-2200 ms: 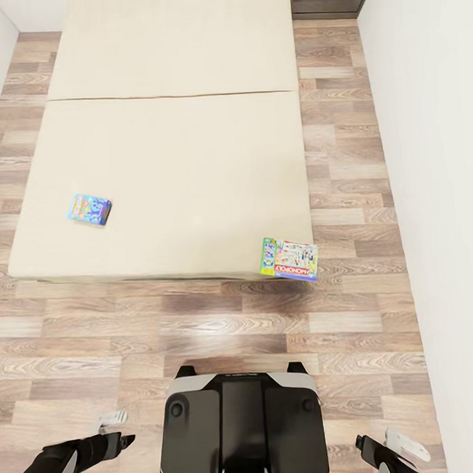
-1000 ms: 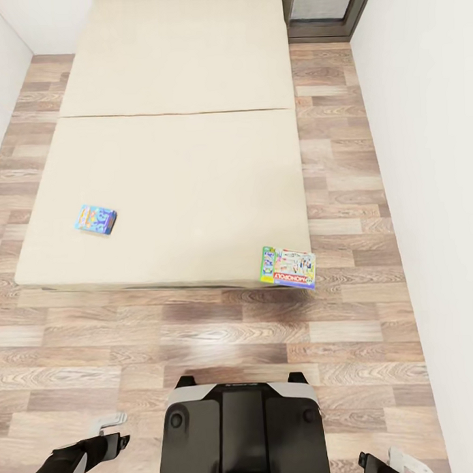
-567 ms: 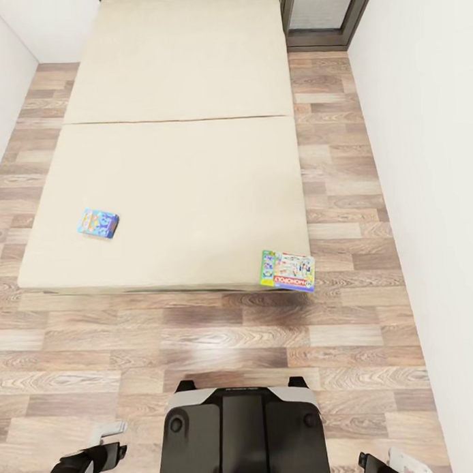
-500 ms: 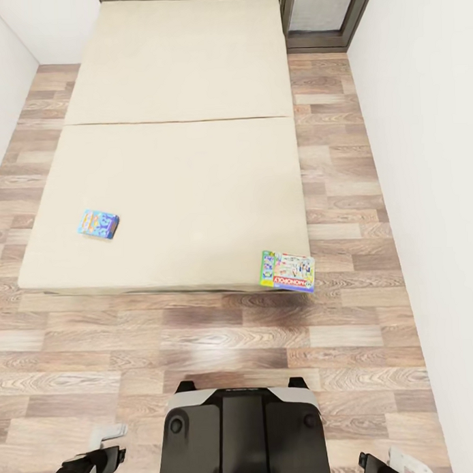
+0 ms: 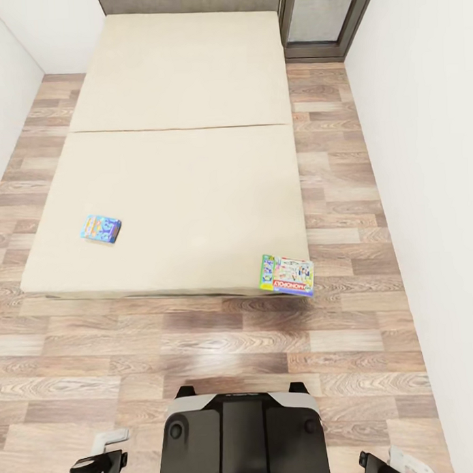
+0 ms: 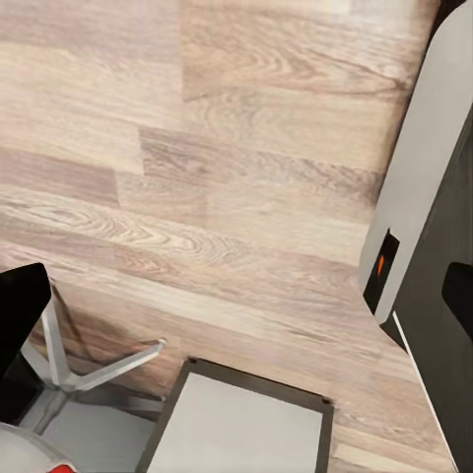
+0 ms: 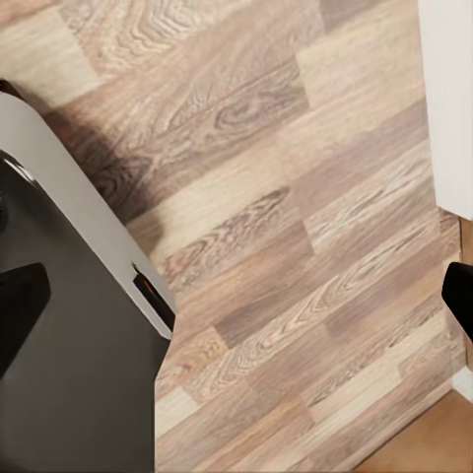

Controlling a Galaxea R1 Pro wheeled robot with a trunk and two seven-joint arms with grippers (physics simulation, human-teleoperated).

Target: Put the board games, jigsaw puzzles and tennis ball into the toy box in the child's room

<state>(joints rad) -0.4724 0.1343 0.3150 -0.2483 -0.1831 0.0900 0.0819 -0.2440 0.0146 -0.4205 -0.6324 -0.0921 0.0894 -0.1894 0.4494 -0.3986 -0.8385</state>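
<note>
Nearby, colourful Monopoly box point(image 5: 287, 275) overhanging bed point(image 5: 172, 164)

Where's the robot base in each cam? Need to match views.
Head view: robot base at bottom centre, on the wood floor.
Left wrist view: its grey shell at the picture's edge, with an orange mark.
Right wrist view: same shell, same orange mark.
Shared landmark: the wood floor.

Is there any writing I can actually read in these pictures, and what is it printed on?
"MONOPOLY", upside down in the head view, on the red strip of the board game box at the bed's near right corner.
The small blue game box near the bed's left edge has colourful print, too small and blurred to read.
Nothing else carries readable text.
</note>
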